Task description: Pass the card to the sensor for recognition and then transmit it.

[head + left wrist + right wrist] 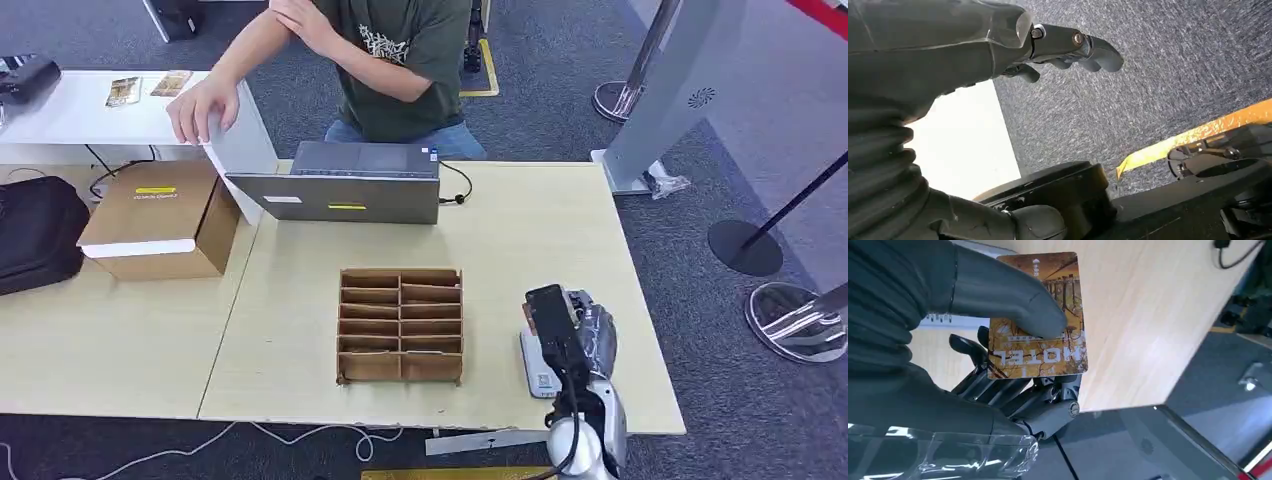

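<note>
A pale wooden surface (300,300) fills the head view, seen from above. Near its centre stands a brown cardboard organiser with two columns of slots (401,325). At about four o'clock from the organiser, close to the surface's near right edge, the robot's right hand (580,335) hovers over a small white, flat sensor pad (535,365) lying on the surface.

In the right wrist view, the right hand (1013,365) grips a golden-brown plastic hotel key card printed with the word MOTEL (1040,335). The thick grey thumb presses on the card's printed face and the darker fingers (1048,400) support it from behind, so the card is pinched firmly, held above the wooden surface near its edge.

In the left wrist view, the left hand (1048,50) hangs over dark grey carpet (1158,85). Its fingers curl slightly but stay apart, and it holds nothing.

At twelve o'clock from the organiser sits a grey laptop-like device (345,190) with a black cable at its right. At ten o'clock is a closed brown cardboard box (160,220), with a black bag (35,235) further left. Beyond the device sits a person in a dark green shirt (400,60), one hand (200,105) resting on the edge of a white table (70,115).
</note>
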